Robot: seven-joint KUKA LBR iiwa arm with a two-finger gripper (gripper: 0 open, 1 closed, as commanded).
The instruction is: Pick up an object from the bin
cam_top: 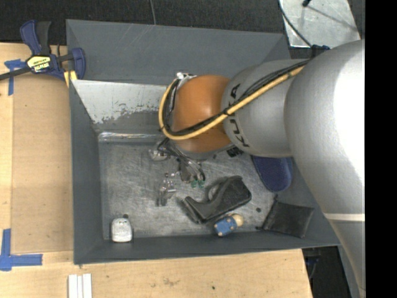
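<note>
Grey bin (84, 185), floor mostly bare. My gripper (175, 177) hangs low over mid-floor under the orange wrist cover; apart or together, I cannot tell, and I see nothing in it. Nearest piece is a black angled thing (218, 200), just beside me toward the arm's side, long axis diagonal. Blue-and-yellow bit (227, 225) sits just beside it. White lump (121, 230) lies well apart, in the near corner.

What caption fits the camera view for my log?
The gripper hangs inside the grey bin beside a black curved object; a small white piece lies in one corner.
</note>
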